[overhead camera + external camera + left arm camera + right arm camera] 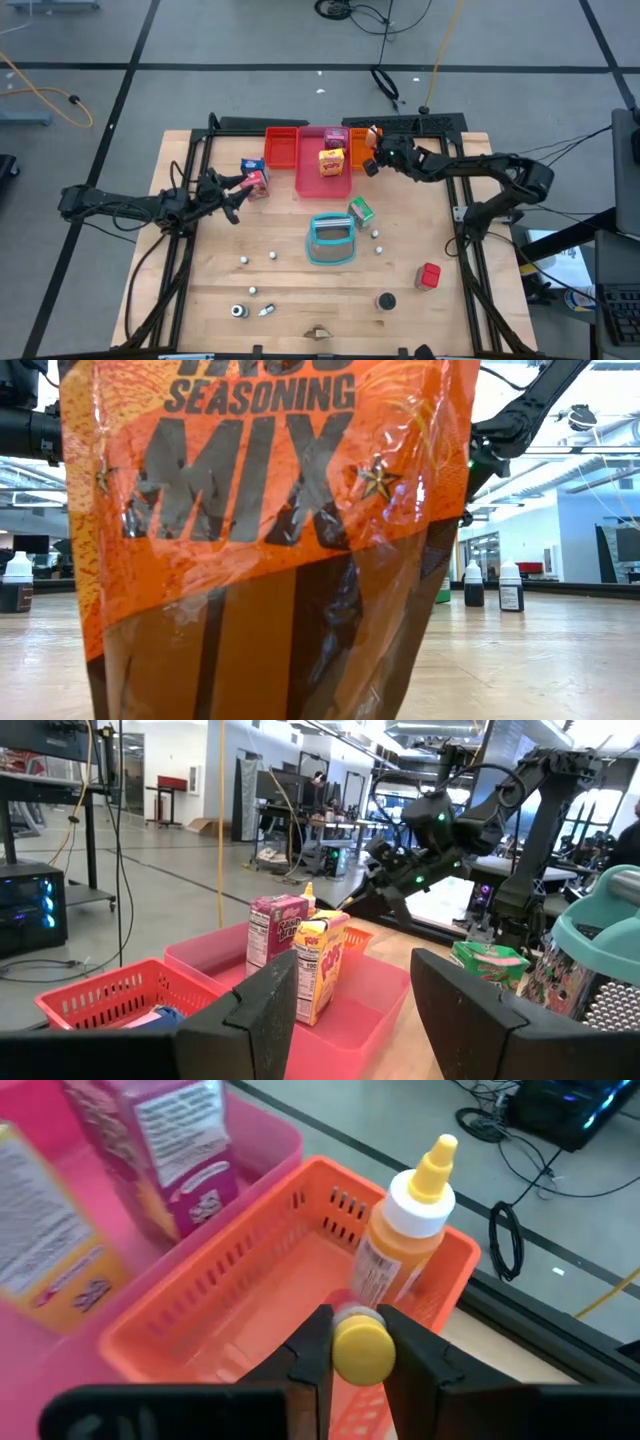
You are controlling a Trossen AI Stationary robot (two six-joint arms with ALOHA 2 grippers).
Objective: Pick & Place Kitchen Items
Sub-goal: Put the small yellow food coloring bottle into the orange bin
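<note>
My right gripper (372,162) hovers over the orange tray (230,1310) at the far side, shut on a small yellow round piece (362,1345). An orange bottle (405,1240) with a white and yellow cap stands upright in that tray. Yellow-pink (332,161) and pink (336,138) cartons stand in the pink tray (312,180). My left gripper (238,196) waits open and level at the left, next to a red-blue carton (256,181). A green carton (360,211) lies by the teal-handled grater (330,240). My right gripper pinches the yellow round piece by two opposite sides (338,1348) between its two fingers, at their free ends. The fingers slant down toward the orange tray. The piece is lifted clear above the tray floor, just in front of the bottle.
A red tray (282,147) sits left of the pink one. A red cube (430,275) and small bottles with white caps (238,311) are scattered on the near half. An orange seasoning packet (270,540) fills most of the low view.
</note>
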